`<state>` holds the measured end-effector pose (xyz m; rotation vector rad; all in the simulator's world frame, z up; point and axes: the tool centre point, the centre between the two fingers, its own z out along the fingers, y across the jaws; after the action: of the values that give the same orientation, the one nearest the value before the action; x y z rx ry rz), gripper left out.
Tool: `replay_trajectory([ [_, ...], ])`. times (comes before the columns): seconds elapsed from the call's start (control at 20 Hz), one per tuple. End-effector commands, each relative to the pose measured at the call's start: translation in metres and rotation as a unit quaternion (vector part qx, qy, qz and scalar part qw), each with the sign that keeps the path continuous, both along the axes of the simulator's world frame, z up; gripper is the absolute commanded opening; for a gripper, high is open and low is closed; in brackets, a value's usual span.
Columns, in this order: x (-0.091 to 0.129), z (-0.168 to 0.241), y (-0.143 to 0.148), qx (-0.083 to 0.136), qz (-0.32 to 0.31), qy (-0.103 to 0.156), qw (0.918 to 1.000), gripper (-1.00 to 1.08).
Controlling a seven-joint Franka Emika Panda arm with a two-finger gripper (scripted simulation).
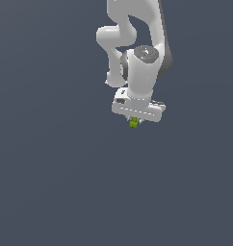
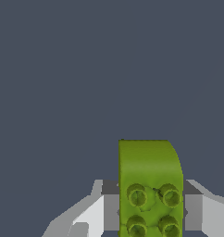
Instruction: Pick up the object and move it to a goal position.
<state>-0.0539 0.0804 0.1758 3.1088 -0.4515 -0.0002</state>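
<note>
- Exterior view shows the white Panda arm [image 1: 133, 43] coming down from the top edge, folded at the elbow, with its wrist pointing straight down so the hand hangs over bare dark ground.
- Gripper [image 1: 135, 120] sits at the low end of that arm, its wide white body turned slightly so one end is lower toward the exterior view's right; the fingers [image 2: 93, 217] are drawn in against the sides of the piece (the fingertips themselves are in view on both sides of it in the wrist view).
- Lime-green studded brick [image 1: 134, 122] pokes out just below the gripper body, dead centre between the jaws, not off to either side; it appears to be held.
- In the wrist view the brick [image 2: 150, 185] shows round studs on one face and a rounded far corner, its long axis running along the fingers and outward past them.
- No goal marker is visible in either picture, so which way the carry should go cannot be told.
- How high the brick is above the ground is unclear, since no shadow shows.
</note>
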Motion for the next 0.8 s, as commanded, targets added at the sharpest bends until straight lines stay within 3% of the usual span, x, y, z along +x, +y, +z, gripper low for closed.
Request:
replay_trajectory([
  [0.0,-0.007,0.026,0.006,0.000,0.000,0.000,1.0000,-1.00],
  [0.4,-0.021,0.094,0.021,0.000,0.000,0.000,1.0000,-1.00],
  [0.75,-0.026,0.127,0.029,0.000,0.000,0.000,1.0000,-1.00],
])
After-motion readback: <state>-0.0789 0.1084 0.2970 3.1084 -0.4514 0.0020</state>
